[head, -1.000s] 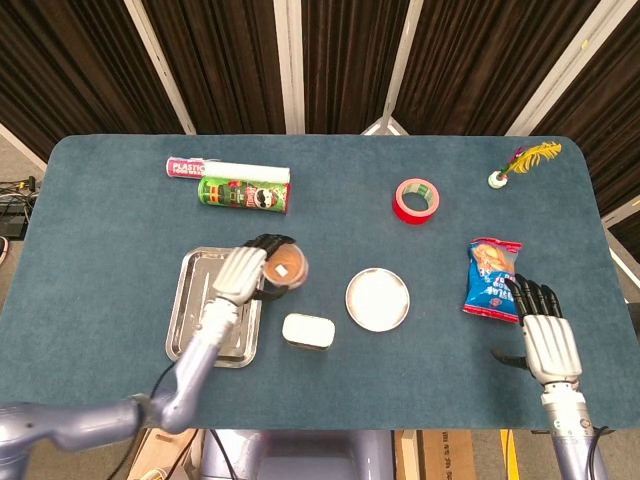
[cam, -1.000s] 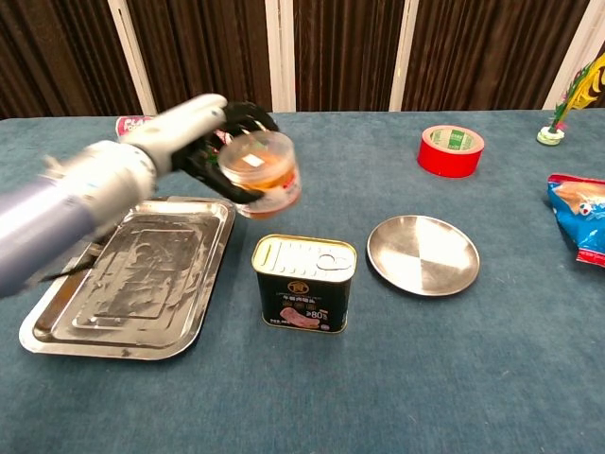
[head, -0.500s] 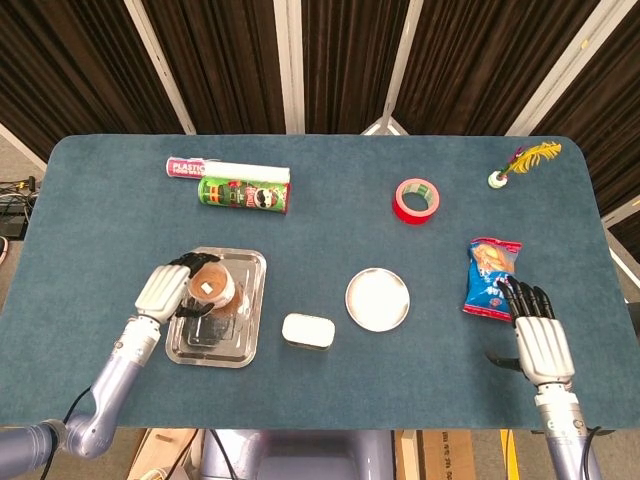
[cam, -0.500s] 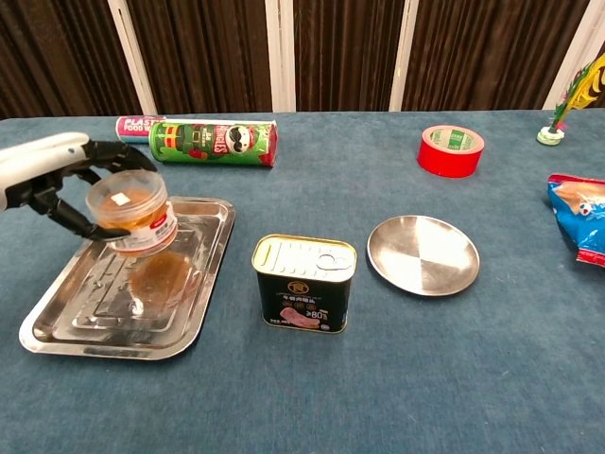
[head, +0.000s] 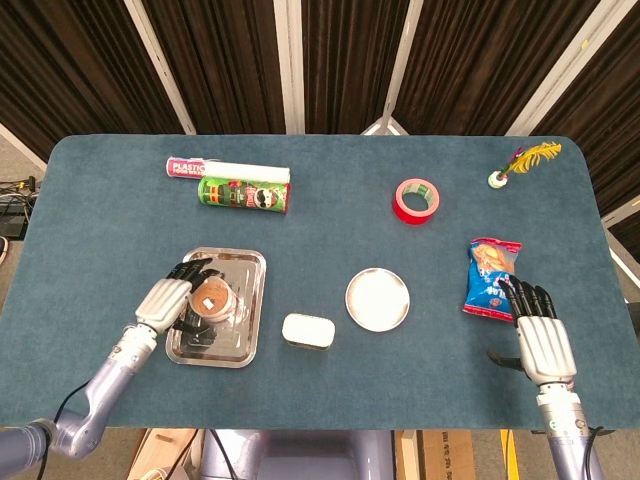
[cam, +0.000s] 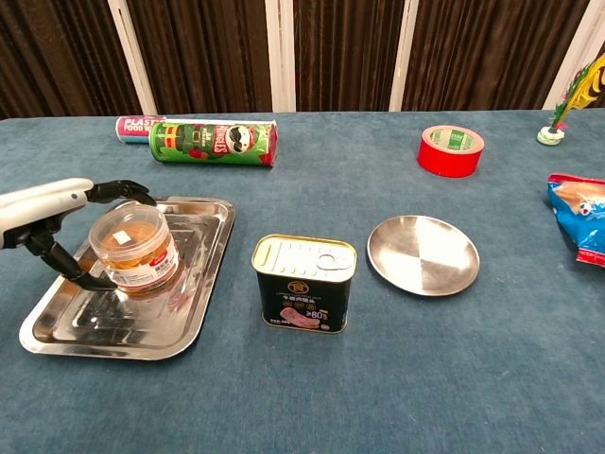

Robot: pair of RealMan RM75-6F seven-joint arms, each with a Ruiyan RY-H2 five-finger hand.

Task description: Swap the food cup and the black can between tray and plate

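My left hand [cam: 59, 222] is open around the food cup [cam: 133, 247], which sits upright on the tray [cam: 189, 312], fingers loose round its sides, so I judge it placed and released. Risk here: if I pull the hand away sideways, a finger could drag the cup over or slide the light tray on the cloth. The black can [cam: 303, 282] stands on the table between tray and plate [cam: 423, 253], touching neither; it has yet to go onto the plate, and a top-heavy grab could tip it or knock the plate. My right hand [head: 541, 329] hovers near the table edge, fingers spread, holding nothing, fingertips just beside the snack bag [head: 491, 277], which a careless lift could snag.

Count: one tray, one cup, one can, one plate, one chip tube [cam: 214, 142], one tape roll [cam: 451, 149], one snack bag
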